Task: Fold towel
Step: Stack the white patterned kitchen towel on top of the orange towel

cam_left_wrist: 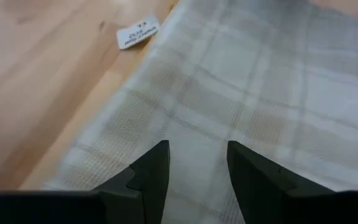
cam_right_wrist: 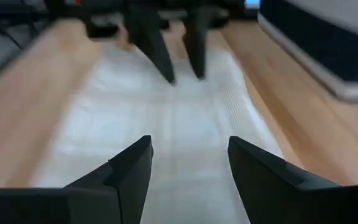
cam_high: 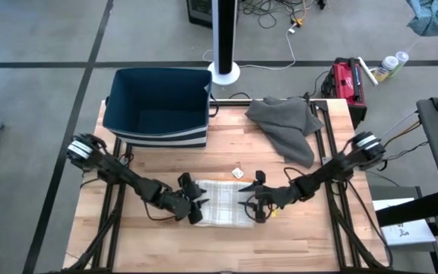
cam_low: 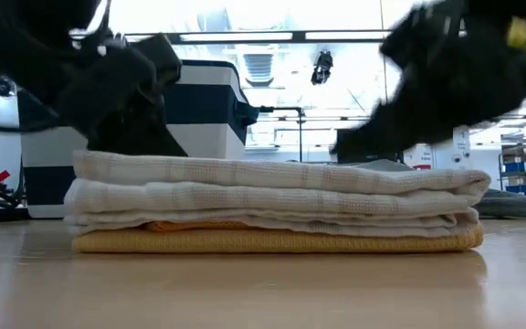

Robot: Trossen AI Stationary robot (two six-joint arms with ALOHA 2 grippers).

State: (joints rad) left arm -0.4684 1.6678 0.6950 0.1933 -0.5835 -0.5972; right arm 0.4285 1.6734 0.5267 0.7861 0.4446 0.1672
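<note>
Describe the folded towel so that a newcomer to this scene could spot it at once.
Start at the wooden table and find the two grippers near its middle. Between them lies the folded towel, pale and checked. The grey cloth farther back is crumpled.
</note>
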